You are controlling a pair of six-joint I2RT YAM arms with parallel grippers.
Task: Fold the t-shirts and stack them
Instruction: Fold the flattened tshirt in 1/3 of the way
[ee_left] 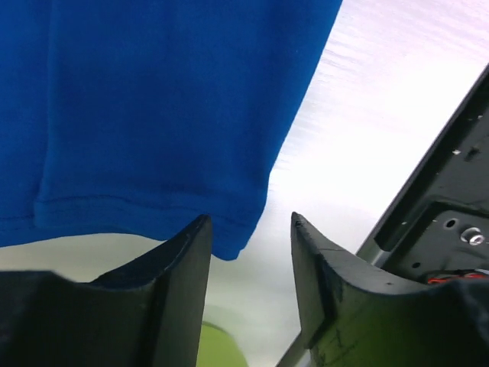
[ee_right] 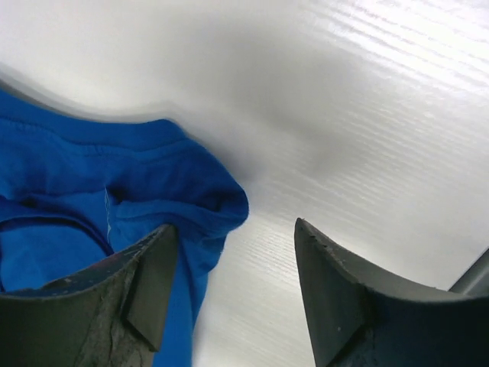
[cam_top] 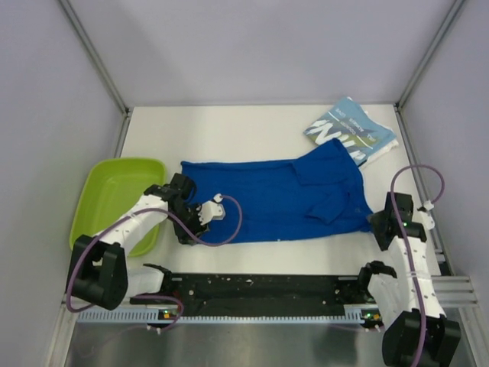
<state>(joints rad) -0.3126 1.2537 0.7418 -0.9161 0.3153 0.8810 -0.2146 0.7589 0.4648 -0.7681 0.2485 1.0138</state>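
The royal blue t-shirt [cam_top: 283,200] lies spread across the middle of the white table, plain side up, a sleeve folded over near its right end. The teal-blue t-shirt [cam_top: 351,130] with white lettering lies folded at the back right. My left gripper [cam_top: 192,218] is open at the blue shirt's near left corner; that hem corner [ee_left: 229,243] sits just ahead of the gap between the fingers. My right gripper [cam_top: 380,229] is open at the shirt's near right corner; a bunched fold [ee_right: 206,200] lies by the left finger [ee_right: 145,275].
A lime-green tub [cam_top: 114,200] stands at the left, next to the left arm. A black rail [cam_top: 260,289] runs along the near edge, also seen in the left wrist view [ee_left: 435,206]. Grey walls enclose the table.
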